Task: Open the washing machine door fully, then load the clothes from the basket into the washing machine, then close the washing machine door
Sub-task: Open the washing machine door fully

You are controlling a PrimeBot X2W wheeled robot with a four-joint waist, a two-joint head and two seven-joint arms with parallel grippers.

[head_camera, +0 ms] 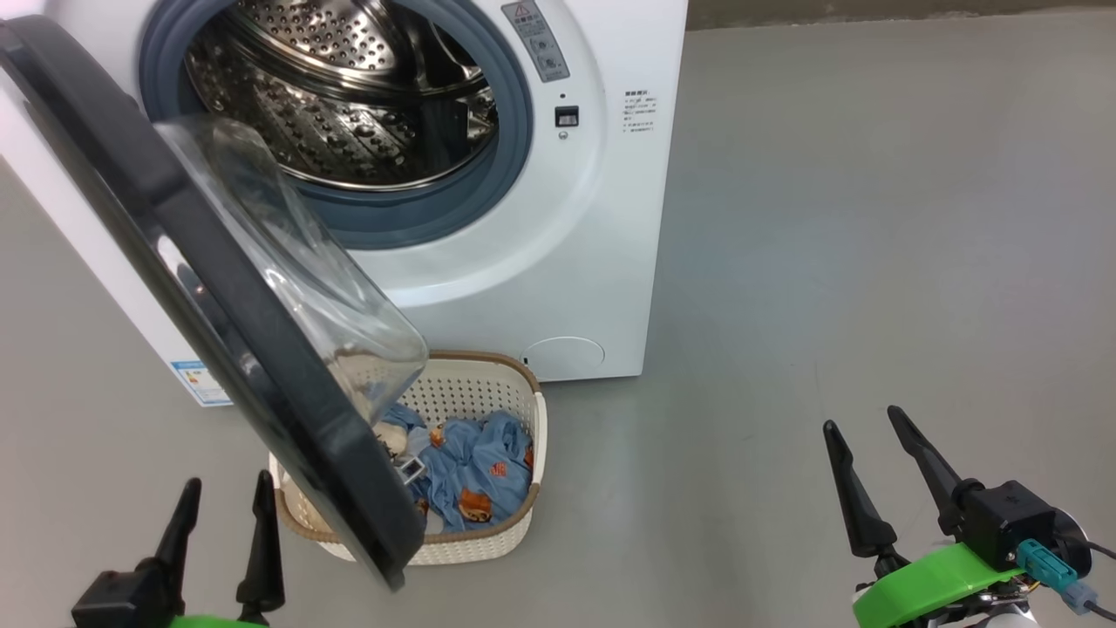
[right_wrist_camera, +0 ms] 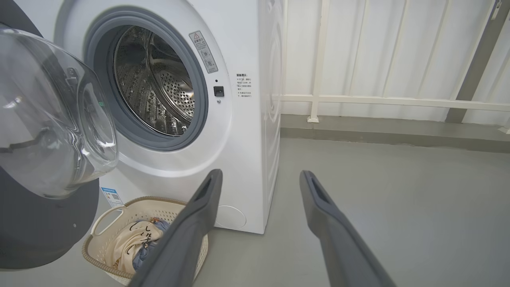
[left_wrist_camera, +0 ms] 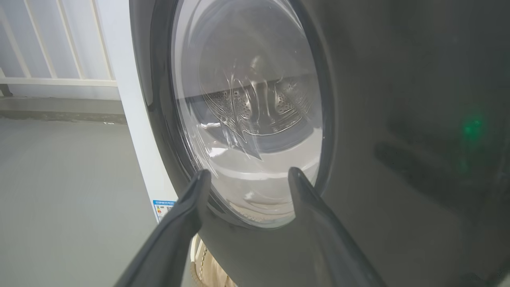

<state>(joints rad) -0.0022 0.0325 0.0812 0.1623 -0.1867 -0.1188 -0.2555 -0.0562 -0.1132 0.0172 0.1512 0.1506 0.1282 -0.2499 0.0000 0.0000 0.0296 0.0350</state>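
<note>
The white washing machine (head_camera: 540, 262) stands at the top with its steel drum (head_camera: 349, 96) exposed. The washing machine door (head_camera: 305, 427) hangs open toward me, its glass bowl (head_camera: 305, 288) overhanging the left part of the basket (head_camera: 488, 359) on the floor below. In the basket lie the clothes: a blue bear-print garment (head_camera: 479, 471) and a cream one with black marks (right_wrist_camera: 131, 239). My left gripper (head_camera: 227, 484) is open and empty, just left of the door's lower edge, facing its outer side (left_wrist_camera: 398, 119). My right gripper (head_camera: 861, 419) is open and empty over the floor, well right of the basket.
Grey floor (head_camera: 828, 218) spreads wide to the right of the machine. A low kerb (right_wrist_camera: 378, 131) and white railing (right_wrist_camera: 358, 99) run behind. The door's lower edge hangs close to the basket's near left corner.
</note>
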